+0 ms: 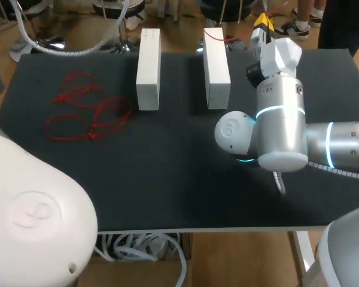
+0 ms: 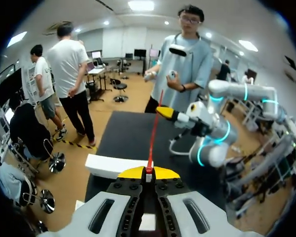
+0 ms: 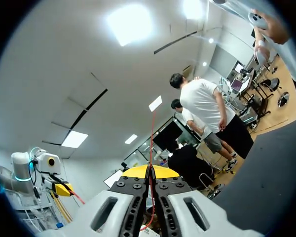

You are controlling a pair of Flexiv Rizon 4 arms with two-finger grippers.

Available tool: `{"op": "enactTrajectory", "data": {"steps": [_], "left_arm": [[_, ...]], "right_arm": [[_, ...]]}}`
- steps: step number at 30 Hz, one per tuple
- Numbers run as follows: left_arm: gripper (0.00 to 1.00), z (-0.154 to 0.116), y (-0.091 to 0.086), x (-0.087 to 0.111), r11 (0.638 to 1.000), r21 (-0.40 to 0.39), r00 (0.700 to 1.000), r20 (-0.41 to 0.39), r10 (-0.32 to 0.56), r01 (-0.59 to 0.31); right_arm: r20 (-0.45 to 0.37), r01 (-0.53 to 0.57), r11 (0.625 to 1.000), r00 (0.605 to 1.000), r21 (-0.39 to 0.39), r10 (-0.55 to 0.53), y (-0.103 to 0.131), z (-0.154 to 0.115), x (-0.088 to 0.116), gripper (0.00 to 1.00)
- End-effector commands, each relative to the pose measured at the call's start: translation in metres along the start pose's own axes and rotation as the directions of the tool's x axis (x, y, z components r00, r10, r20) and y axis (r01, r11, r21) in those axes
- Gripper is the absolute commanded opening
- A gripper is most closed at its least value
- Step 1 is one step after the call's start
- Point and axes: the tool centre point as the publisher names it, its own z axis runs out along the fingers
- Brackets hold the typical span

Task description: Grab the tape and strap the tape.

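My left gripper (image 2: 149,171) is shut on a thin red strap (image 2: 153,136) that runs straight out from its yellow tips over the black table. It does not show in the head view. Beyond a white block (image 2: 111,165), the left wrist view shows my right gripper (image 2: 166,112) raised above the table. The right gripper (image 3: 151,170) is shut on a thin red strap (image 3: 152,136) that rises from between its fingers. Seen from the head camera, the right gripper (image 1: 262,24) sits past the table's far edge, beside the right white block (image 1: 216,69).
A loose pile of red straps (image 1: 87,113) lies at the left of the black table (image 1: 179,179). Two long white blocks stand side by side at the back, the left one (image 1: 148,69) near the pile. The red strap (image 1: 214,36) in my right gripper curves through the air in front of the right block's far end.
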Motion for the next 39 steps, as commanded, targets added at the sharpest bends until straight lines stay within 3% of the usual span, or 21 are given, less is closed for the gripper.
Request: {"op": "enactTrajectory", "data": {"steps": [1,22,23,25,26,27,28,30,33,35,39], "left_arm": [[0.0,-0.002,-0.005,-0.008,0.898,-0.437,0.993,-0.117,-0.006,-0.046],[0.0,-0.002,-0.005,-0.008,0.898,-0.437,0.993,-0.117,-0.006,-0.046],[0.0,-0.002,-0.005,-0.008,0.898,-0.437,0.993,-0.117,-0.006,-0.046],[0.0,-0.002,-0.005,-0.008,0.898,-0.437,0.993,-0.117,-0.006,-0.046],[0.0,-0.002,-0.005,-0.008,0.898,-0.437,0.993,-0.117,-0.006,-0.046],[0.0,-0.002,-0.005,-0.008,0.898,-0.437,0.993,-0.117,-0.006,-0.046],[0.0,-0.002,-0.005,-0.008,0.898,-0.437,0.993,-0.117,-0.006,-0.046],[0.0,-0.002,-0.005,-0.008,0.898,-0.437,0.993,-0.117,-0.006,-0.046],[0.0,-0.002,-0.005,-0.008,0.898,-0.437,0.993,-0.117,-0.006,-0.046],[0.0,-0.002,-0.005,-0.008,0.898,-0.437,0.993,-0.117,-0.006,-0.046],[0.0,-0.002,-0.005,-0.008,0.898,-0.437,0.993,-0.117,-0.006,-0.046]], "right_arm": [[0.001,0.0,1.0,1.0,0.003,0.0,0.001,0.001,0.001,0.0],[0.001,0.0,1.0,1.0,0.003,0.0,0.001,0.001,0.001,0.0],[-0.075,0.076,0.996,0.994,-0.035,-0.078,0.0,-0.004,0.003,0.0],[-0.192,0.31,0.947,0.928,-0.081,-0.32,-0.006,-0.01,0.007,0.0],[-0.223,0.45,0.884,0.856,-0.123,-0.467,-0.009,-0.013,0.007,0.0],[-0.201,0.525,0.847,0.824,-0.083,-0.53,-0.01,-0.013,0.009,0.0],[-0.194,0.577,0.806,0.783,-0.133,-0.592,-0.01,-0.012,0.012,0.0],[-0.153,0.652,0.752,0.737,-0.096,-0.658,-0.008,-0.009,0.019,0.0],[-0.069,0.701,0.712,0.709,-0.036,-0.702,-0.004,-0.002,0.032,0.0],[-0.033,0.684,0.729,0.729,0.022,-0.683,0.001,0.002,0.04,0.0],[-0.033,0.684,0.729,0.729,0.022,-0.683,0.001,0.002,0.04,0.0]]}}
